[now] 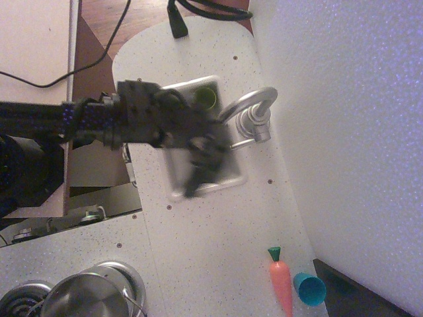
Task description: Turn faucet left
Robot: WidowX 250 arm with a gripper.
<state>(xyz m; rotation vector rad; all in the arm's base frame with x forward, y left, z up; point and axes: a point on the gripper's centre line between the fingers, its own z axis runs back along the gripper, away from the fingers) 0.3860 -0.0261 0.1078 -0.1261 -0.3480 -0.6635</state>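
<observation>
The shiny silver faucet (254, 117) stands on the white counter at the right rim of the small white sink (228, 179). Its gooseneck spout arcs left over the basin, and its thin lever (241, 143) sticks out toward the sink. My black gripper (206, 162) hangs over the basin, just left of the lever and below the spout tip. It is motion-blurred, so the gap between its fingers is unclear. The arm comes in from the left and hides most of the basin.
A green cup (205, 98) sits in the sink's far corner. An orange toy carrot (281, 284) and a blue cup (309, 288) lie on the counter at the lower right. A steel pot (86, 298) is at the bottom left. A black cable (177, 20) is at the top. A wall runs along the right.
</observation>
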